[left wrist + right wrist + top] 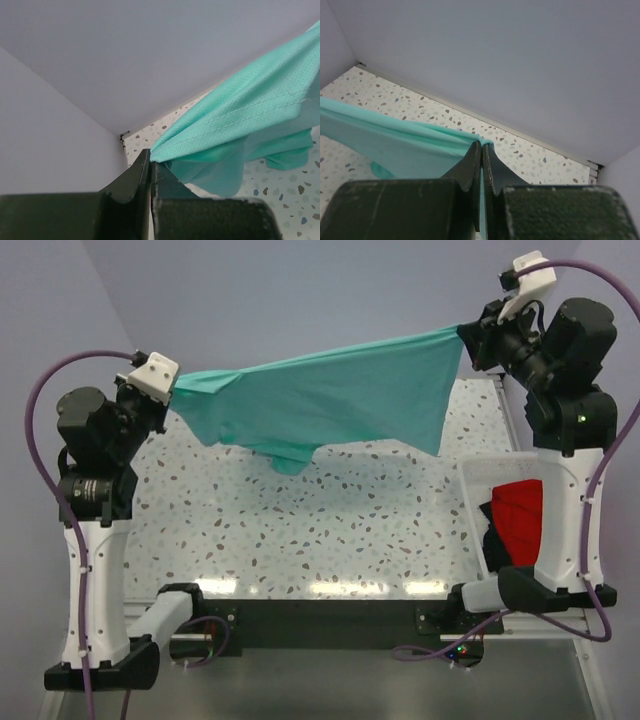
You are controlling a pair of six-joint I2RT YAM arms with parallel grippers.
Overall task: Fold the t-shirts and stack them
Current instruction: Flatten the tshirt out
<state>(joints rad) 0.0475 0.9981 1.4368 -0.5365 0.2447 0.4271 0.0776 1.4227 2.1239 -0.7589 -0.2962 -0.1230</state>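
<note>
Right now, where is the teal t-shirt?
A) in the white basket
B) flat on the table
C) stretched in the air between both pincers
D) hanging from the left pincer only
C: the teal t-shirt spans the air, one end clamped in the left pincer, the other in the right pincer.

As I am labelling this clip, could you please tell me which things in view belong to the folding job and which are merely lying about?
Job: teal t-shirt, stretched between left claw and right claw; red t-shirt.
Lying about: white basket; speckled table.
</note>
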